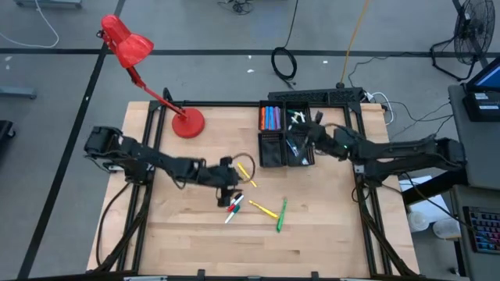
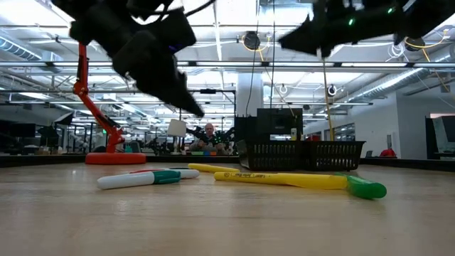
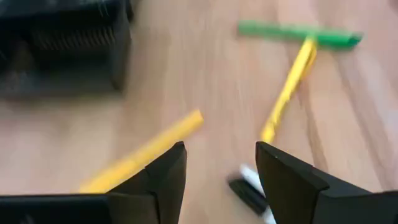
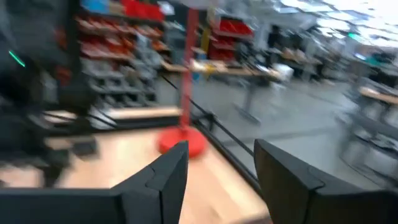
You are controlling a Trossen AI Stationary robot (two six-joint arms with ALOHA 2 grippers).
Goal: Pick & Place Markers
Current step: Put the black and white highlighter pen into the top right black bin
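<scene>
Parted dark left gripper [image 3: 217,171] hovers mid-table; a yellow plastic marker [image 3: 144,157] lies slantwise just beyond one finger, nothing held.

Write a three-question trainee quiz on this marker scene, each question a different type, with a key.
1. True or false: the green marker lies inside the tray.
2. Which end effector is over the tray? A) left B) right
3. Fill in: the lamp on the table is ____.

Key:
1. False; it lies on the table.
2. B; the right end effector is there, the left end effector is over the loose markers.
3. Red.
</scene>
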